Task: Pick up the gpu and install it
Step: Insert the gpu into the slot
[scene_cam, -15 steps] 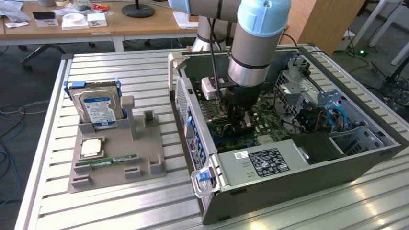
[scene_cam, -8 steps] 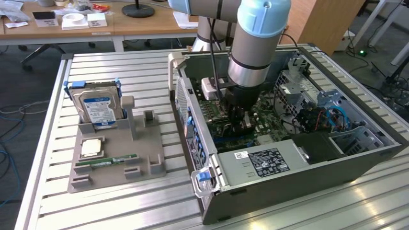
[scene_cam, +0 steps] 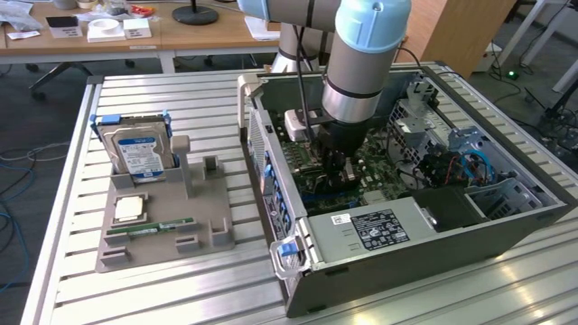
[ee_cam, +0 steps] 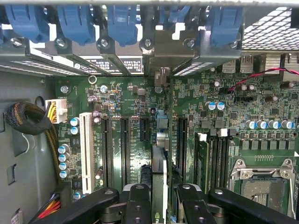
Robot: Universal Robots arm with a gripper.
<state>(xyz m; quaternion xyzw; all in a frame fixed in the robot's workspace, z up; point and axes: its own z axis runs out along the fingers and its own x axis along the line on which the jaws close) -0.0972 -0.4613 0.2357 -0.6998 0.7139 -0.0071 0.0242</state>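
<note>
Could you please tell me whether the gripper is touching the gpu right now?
Touching. In the wrist view, the gripper has its fingers pressed against both faces of the gpu, held edge-on over the motherboard.

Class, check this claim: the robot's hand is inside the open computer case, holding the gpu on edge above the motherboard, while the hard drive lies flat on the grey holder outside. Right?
Not quite. The exterior view shows the hard drive standing upright in the grey holder, not flat. The hand is inside the computer case, gripping the gpu over the motherboard.
</note>
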